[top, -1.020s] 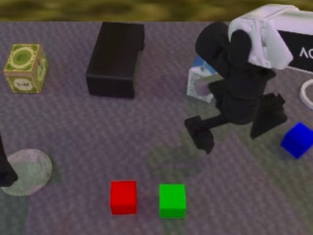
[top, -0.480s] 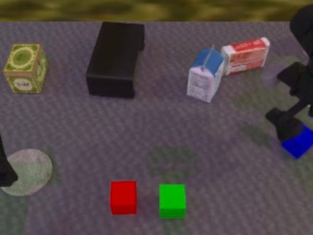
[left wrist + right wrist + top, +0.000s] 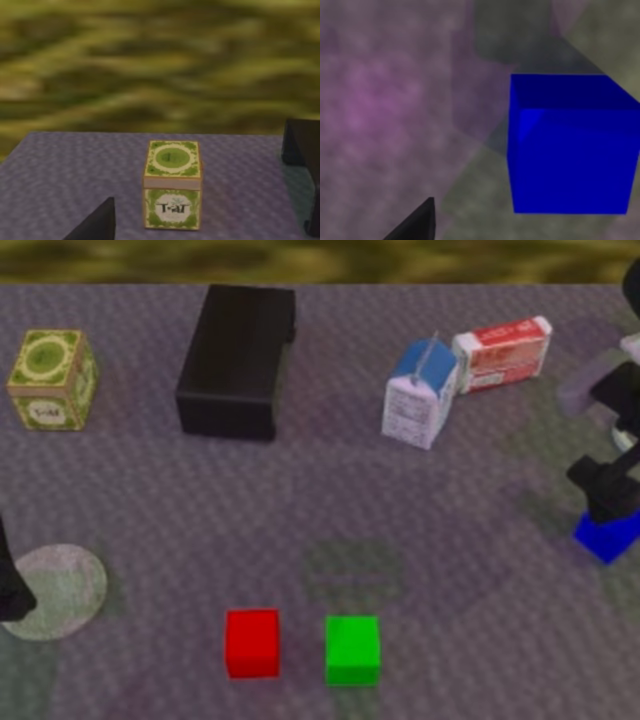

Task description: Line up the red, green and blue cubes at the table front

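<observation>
A blurred olive-yellow mottled backdrop [image 3: 160, 60] lies beyond the far edge of the purple-grey woven surface [image 3: 320, 500].

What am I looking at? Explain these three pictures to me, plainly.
Two AgileX robot arms work at a table. One picture looks down from above; each other one comes from a camera on an arm's wrist. The right gripper is over the blue cube at the table's right edge; nothing shows it holding the cube. The left gripper is parked at the left edge, facing a green tea box. The red cube and green cube sit side by side at the front. Behind them are a black box and two cartons.
</observation>
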Available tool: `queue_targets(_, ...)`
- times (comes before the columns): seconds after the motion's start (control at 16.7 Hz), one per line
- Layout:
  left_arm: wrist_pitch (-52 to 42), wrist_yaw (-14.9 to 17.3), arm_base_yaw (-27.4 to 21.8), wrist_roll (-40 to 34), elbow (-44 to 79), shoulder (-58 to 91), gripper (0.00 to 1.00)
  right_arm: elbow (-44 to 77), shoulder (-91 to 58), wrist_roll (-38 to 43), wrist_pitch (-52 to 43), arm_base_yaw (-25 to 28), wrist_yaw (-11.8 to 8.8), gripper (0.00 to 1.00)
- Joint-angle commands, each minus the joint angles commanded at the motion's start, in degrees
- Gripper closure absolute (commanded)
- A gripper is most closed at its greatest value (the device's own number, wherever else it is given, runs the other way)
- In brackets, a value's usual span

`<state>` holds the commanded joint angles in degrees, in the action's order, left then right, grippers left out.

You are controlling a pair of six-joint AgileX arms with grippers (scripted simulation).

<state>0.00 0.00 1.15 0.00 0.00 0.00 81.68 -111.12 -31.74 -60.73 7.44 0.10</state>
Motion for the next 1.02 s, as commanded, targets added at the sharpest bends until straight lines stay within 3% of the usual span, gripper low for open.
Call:
queue_targets(0.18,0.0,0.0,0.0,0.0,0.0,0.0,0.0,-1.27,-0.91,0.08,2.26,-0.07,-0.02,0.0)
queue_targets(0.6,0.0,0.0,0.0,0.0,0.0,0.0,0.0,-9.54,-7.27,0.15,17.13,-0.13,0.01,0.0)
queue_targets(0.9,0.0,0.0,0.0,0.0,0.0,0.0,0.0,-10.46,-7.99,0.15,18.63,-0.14,0.02,0.0)
queue_targets(1.02,0.0,0.0,0.0,0.0,0.0,0.0,0.0,-10.46,-7.99,0.15,18.63,-0.14,0.02,0.15)
